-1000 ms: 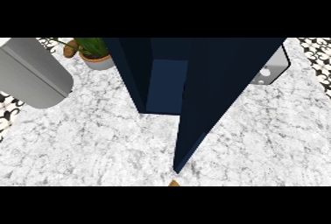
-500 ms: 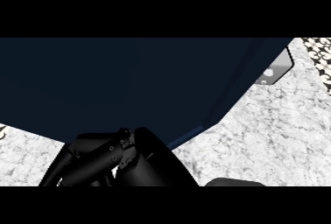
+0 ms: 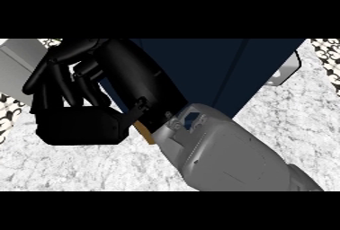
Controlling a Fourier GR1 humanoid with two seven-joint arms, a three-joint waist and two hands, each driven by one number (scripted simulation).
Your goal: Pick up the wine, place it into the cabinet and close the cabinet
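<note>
Wine not visible, whereabouts unclear. Hand (image 3: 79, 85) looms before navy cabinet (image 3: 219, 67) over marble bench (image 3: 79, 166), fingers curled, nothing seen held. Likely door-closing step; next: push door shut.

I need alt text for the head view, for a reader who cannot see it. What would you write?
A black hand on a grey forearm fills the middle of the view, its fingers curled in front of a dark blue cabinet. Below lies a white marble counter. No wine bottle is visible.
</note>
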